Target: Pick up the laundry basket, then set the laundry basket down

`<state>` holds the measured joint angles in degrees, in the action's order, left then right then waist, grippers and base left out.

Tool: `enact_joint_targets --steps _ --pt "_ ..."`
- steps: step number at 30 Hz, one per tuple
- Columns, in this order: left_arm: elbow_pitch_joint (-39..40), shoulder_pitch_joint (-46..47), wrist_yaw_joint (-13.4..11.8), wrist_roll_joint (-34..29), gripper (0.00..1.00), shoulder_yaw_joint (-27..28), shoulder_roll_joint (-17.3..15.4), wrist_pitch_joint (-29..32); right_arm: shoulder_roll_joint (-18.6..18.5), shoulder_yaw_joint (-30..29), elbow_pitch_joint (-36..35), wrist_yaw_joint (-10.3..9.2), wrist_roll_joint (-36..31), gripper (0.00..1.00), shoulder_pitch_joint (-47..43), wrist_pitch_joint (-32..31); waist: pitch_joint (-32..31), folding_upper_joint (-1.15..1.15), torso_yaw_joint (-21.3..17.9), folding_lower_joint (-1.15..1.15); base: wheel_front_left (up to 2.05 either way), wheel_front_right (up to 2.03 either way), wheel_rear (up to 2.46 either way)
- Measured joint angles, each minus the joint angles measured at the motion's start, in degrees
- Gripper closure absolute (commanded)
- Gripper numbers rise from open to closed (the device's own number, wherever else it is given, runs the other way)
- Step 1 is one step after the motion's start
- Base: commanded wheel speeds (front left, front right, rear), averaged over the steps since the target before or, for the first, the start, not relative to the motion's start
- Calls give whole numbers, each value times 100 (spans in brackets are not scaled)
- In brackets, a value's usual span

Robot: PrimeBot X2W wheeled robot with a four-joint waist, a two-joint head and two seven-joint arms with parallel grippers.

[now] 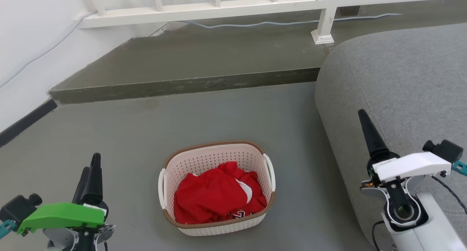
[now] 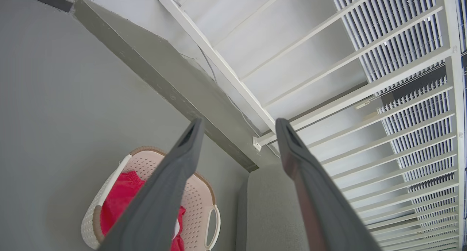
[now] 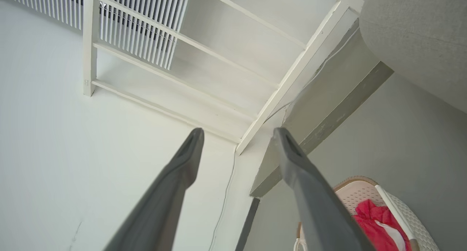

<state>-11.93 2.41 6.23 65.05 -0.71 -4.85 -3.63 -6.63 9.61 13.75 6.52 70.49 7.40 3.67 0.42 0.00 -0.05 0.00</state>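
- The right claw (image 3: 238, 132) holds its two dark fingers (image 3: 175, 178) spread apart, with nothing between them.
- The laundry basket (image 3: 352, 196) sits on the grey floor (image 3: 419, 145) at the lower right, partly behind one finger.
- Red cloth (image 3: 375, 221) lies inside it.
- A white railing (image 3: 90, 43) stands above a grey step (image 3: 328, 97).

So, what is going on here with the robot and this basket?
Nothing is being held yet. The laundry basket stands on the grey floor with a red garment inside it, beside a grey sofa. The left gripper and the right gripper hang in the air on either side of it, fingers apart, touching nothing. The pick-up has not begun.
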Motion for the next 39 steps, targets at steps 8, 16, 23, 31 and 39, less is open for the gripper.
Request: enact_joint_targets --steps 8,16,23,31,39 --pt "147 2 -129 -905 0 -87 -5 -148 -115 372 70 -24 -837 0 123 142 1 0 -11 0 0 0 0" --pt "253 2 -250 -1769 0 -204 -30 -321 -170 750 144 -171 -1550 0 241 321 8 0 -20 0 0 0 0" --pt "318 2 -381 -2444 0 -308 -27 -458 -207 971 170 -315 -2181 0 382 446 14 0 -29 0 0 0 0" --pt "345 2 -464 -2982 0 -328 -3 -598 -233 1212 174 -363 -2758 0 488 598 15 0 -30 0 0 0 0" --pt "461 2 -504 -3573 0 -342 21 -772 -242 1411 172 -423 -3350 0 559 748 32 0 -28 0 0 0 0"
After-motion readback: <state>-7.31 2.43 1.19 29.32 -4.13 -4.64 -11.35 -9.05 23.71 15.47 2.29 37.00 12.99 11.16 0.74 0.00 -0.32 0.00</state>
